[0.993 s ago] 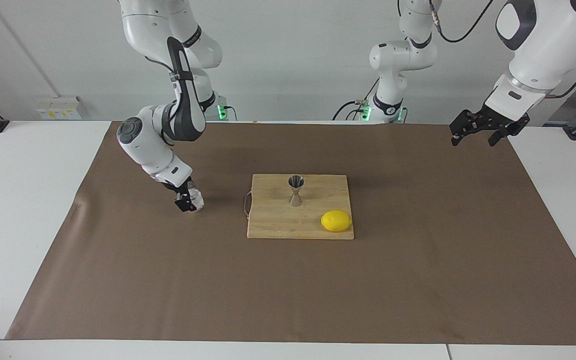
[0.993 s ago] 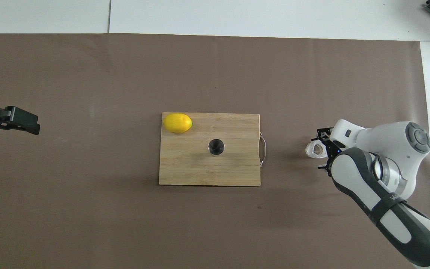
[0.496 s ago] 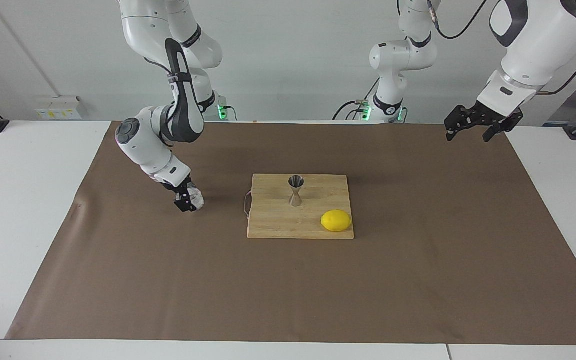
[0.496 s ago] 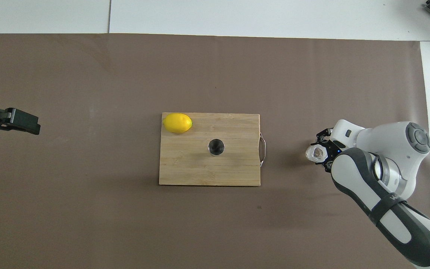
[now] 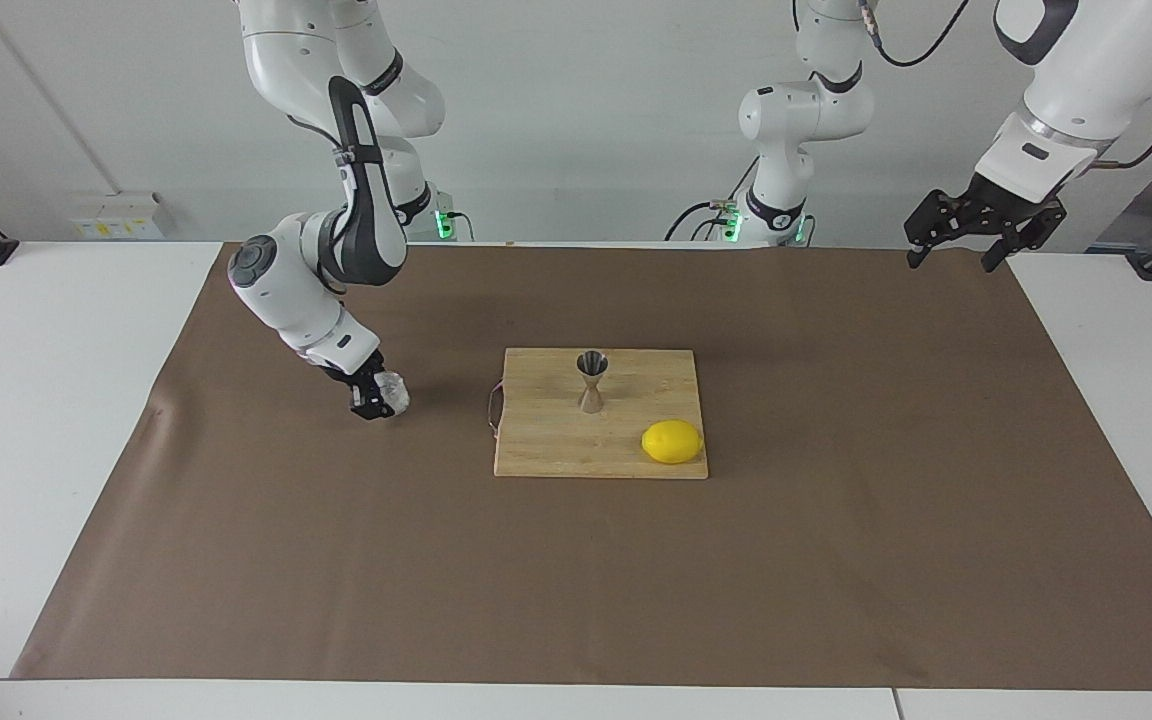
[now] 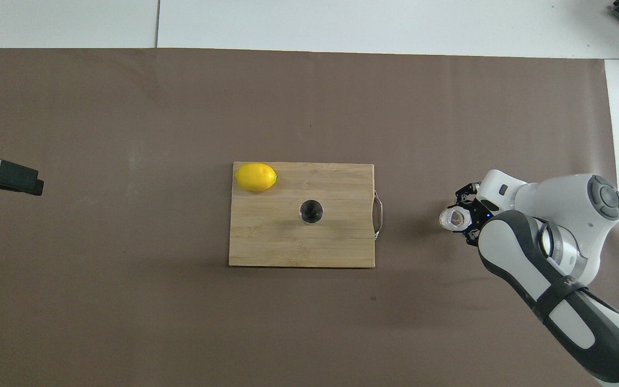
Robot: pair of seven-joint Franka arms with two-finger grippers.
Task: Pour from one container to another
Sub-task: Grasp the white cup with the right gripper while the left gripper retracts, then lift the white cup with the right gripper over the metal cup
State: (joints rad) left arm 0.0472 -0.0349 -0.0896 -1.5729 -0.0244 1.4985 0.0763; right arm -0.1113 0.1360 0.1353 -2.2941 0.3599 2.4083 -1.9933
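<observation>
A yellow lemon (image 5: 672, 441) lies on a wooden cutting board (image 5: 546, 450) atop brown paper (image 5: 836, 560).

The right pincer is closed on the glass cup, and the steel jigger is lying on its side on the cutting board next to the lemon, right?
Not quite: the facing view shows the steel jigger standing upright. The rest holds: right pincer, glass cup, cutting board, lemon.

Yellow lemon (image 5: 672, 441); pale wooden board (image 5: 556, 450); shiny steel jigger (image 5: 591, 380); whitish-sparkling faceted glass cup (image 5: 393, 392); brown mat (image 5: 836, 520).

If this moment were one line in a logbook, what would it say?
right gripper: shut on glass cup, beside cutting board | jigger: upright on board | left gripper: waiting, open
</observation>
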